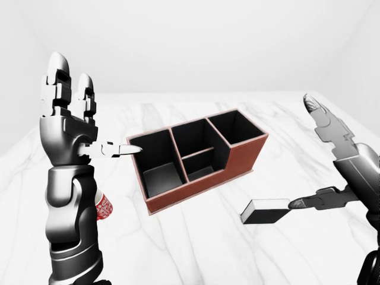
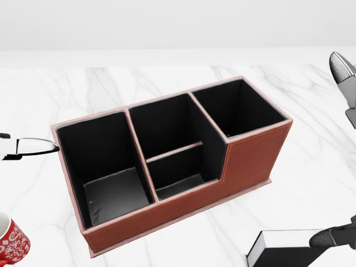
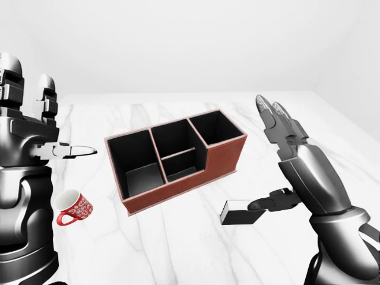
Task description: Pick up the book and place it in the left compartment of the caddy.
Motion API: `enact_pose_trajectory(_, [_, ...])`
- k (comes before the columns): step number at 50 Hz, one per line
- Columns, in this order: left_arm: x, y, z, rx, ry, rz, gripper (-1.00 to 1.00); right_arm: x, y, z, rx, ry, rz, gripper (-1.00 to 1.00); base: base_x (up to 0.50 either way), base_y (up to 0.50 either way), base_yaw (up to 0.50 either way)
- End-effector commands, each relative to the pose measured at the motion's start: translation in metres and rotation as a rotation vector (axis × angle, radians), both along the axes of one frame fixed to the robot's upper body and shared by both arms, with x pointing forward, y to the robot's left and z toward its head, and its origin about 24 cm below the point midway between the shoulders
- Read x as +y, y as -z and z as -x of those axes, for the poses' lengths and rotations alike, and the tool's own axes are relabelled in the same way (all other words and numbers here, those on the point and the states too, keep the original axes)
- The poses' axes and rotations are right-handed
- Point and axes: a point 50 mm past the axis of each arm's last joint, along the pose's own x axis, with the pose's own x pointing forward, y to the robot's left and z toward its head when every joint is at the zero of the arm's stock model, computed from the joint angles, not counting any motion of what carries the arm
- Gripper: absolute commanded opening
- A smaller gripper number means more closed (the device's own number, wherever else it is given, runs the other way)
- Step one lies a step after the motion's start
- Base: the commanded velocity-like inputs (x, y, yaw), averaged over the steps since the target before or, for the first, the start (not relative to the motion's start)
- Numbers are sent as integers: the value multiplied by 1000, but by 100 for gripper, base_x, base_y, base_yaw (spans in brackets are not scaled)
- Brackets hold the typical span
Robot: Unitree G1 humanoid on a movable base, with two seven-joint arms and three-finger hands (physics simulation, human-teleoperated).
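Note:
The book [image 1: 265, 211], black with white page edges, stands on its edge on the marble table to the lower right of the caddy. The red-brown caddy [image 2: 183, 214] has black insides, and its left compartment [image 2: 105, 167] holds nothing. My right hand [image 3: 261, 155] is open with its fingers raised. Its thumb tip [image 2: 328, 238] rests at the book's right end, and nothing closes round the book. My left hand [image 1: 98, 105] is open and upright to the left of the caddy, with its thumb [image 1: 127, 149] pointing at the caddy's left wall.
A red mug with a white pattern [image 3: 74, 206] stands on the table [image 1: 196, 249] to the lower left of the caddy, beside my left forearm. The table's far edge runs above the caddy in the eye views.

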Motion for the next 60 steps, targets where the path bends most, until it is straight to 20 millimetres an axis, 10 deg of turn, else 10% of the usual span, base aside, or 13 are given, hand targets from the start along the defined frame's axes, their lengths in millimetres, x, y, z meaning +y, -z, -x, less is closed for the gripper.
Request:
enact_pose_trajectory(1, [1, 3, -3, 18, -4, 1, 100, -7, 18, 4, 82, 103, -17, 100, 0, 0, 0])
enact_pose_trajectory(27, [5, 6, -1, 27, -13, -2, 100, -7, 80, -7, 379, 160, -90, 100, 0, 0, 0])
enact_pose_trajectory(60, [14, 15, -1, 67, -36, 12, 100, 5, 92, -21, 415, 152, 138, 100, 0, 0, 0])
